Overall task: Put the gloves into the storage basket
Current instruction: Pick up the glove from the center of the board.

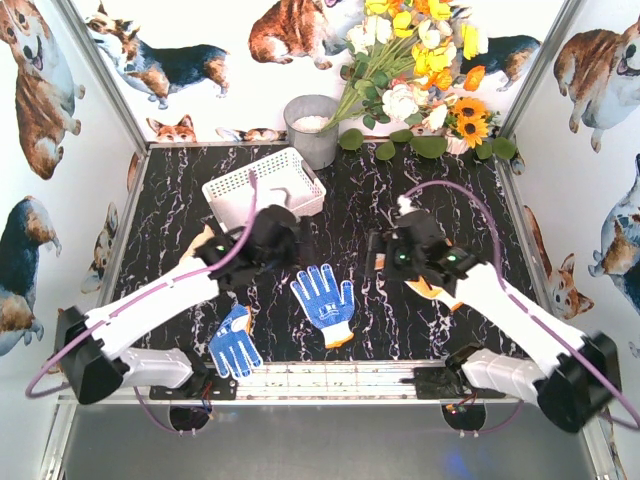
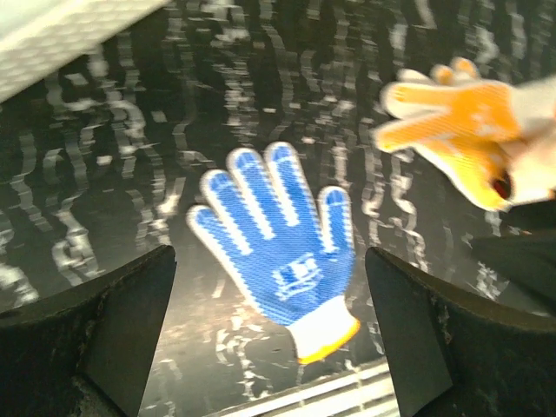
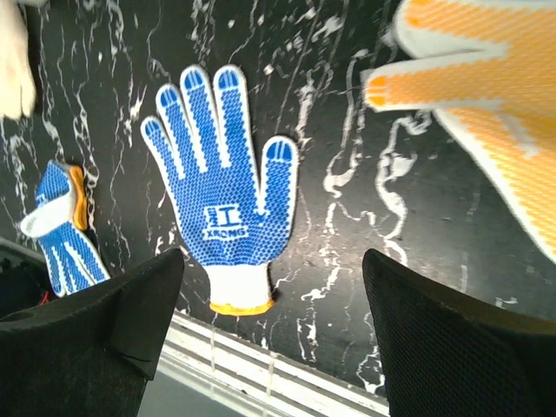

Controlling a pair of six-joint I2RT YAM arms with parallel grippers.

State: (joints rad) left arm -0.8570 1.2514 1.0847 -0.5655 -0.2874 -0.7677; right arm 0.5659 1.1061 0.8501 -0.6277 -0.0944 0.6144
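A blue-palmed white glove [image 1: 323, 297] lies flat, palm up, on the black marbled table, its orange-edged cuff toward the near edge. It also shows in the left wrist view [image 2: 282, 239] and the right wrist view [image 3: 224, 191]. Another blue glove [image 1: 234, 342] [image 3: 61, 234] lies crumpled at the front left. An orange-palmed glove [image 1: 432, 290] [image 2: 460, 122] [image 3: 486, 95] lies partly under my right arm. The white latticed storage basket [image 1: 265, 185] [image 2: 52, 26] stands at the back left. My left gripper [image 1: 300, 245] [image 2: 269, 252] and right gripper [image 1: 380, 262] [image 3: 274, 256] both hover open and empty above the table.
A grey round pot [image 1: 312, 128] and a bunch of flowers [image 1: 420, 70] stand at the back. A pale cloth piece [image 1: 195, 245] [image 3: 13, 69] peeks out beside my left arm. A metal rail [image 1: 330, 380] runs along the table's near edge.
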